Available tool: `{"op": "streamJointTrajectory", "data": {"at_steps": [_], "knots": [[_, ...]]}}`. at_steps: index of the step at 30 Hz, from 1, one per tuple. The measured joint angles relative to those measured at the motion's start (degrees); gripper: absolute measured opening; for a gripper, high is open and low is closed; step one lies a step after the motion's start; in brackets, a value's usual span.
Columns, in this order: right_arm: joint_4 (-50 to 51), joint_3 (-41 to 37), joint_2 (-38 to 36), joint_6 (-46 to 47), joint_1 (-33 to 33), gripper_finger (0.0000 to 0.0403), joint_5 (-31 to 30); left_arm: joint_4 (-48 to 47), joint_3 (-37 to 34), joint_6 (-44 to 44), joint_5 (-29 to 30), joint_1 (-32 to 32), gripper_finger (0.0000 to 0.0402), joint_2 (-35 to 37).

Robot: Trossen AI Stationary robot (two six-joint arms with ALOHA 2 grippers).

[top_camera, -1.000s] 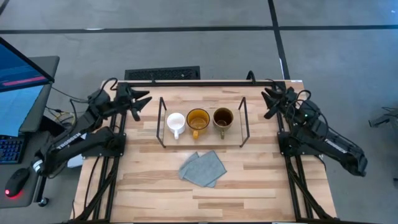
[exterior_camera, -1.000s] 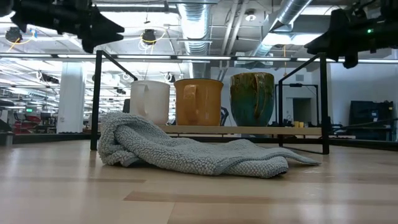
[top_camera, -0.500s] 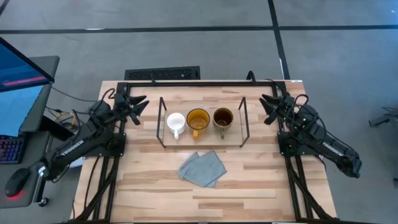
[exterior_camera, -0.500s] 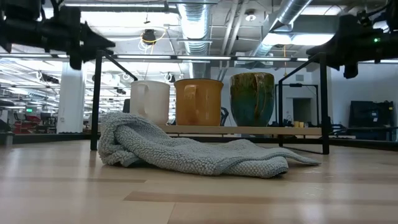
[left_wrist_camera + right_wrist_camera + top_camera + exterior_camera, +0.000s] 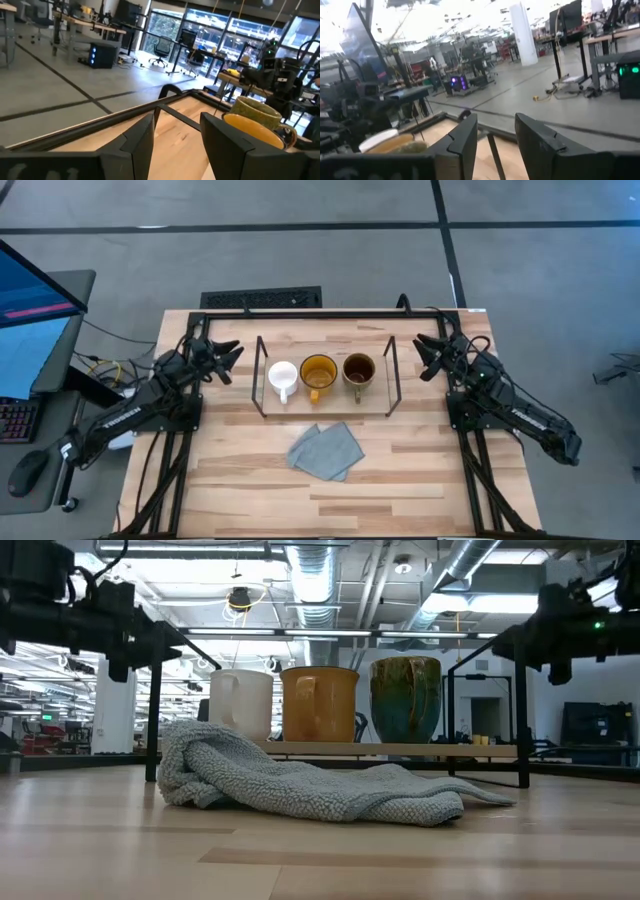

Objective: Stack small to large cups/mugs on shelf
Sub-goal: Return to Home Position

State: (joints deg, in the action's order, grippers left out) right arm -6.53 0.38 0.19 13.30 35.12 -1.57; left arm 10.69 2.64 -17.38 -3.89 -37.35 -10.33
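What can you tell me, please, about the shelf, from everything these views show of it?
The shelf is a low board of light wood, raised slightly on thin black wire frames at both ends. It stands level on the table, toward its far middle. Three upright mugs stand on it in a row: white mug, yellow mug, brown mug. A cloth lies just in front; whether it touches the shelf is unclear.

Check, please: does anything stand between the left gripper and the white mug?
Only the shelf's black wire end stands between the left gripper and the white mug. The cloth lies before the shelf, out of that line.
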Motion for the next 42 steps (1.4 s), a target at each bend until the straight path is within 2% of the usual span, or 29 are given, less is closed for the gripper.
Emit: {"op": "streamJointTrajectory", "data": {"at_steps": [5, 15, 21, 35, 42], "knots": [[0.12, 0.0, -0.06, 0.26, 0.02, 0.0154, -0.02, 4.25, -1.99, -0.96, 1.44, 1.25, 0.0151, -0.02], [1.01, 0.0, -0.05, 0.33, 0.02, 0.0154, -0.19, -0.23, -2.05, -1.14, 3.07, 3.21, 0.0151, -0.01], [3.19, 0.0, -0.05, 0.33, 0.02, 0.0154, -0.19, -8.67, -2.08, -3.61, 2.58, 4.0, 0.0151, -0.02], [5.62, -0.02, -0.05, 0.18, 0.02, 0.0154, -0.06, -8.67, -2.19, -3.33, 3.05, 4.4, 0.0151, -0.17], [5.64, -0.02, -0.05, -3.08, 0.02, 0.0154, 0.0, -8.68, -2.21, -3.33, 3.05, 4.4, 0.0151, -0.15]]}}
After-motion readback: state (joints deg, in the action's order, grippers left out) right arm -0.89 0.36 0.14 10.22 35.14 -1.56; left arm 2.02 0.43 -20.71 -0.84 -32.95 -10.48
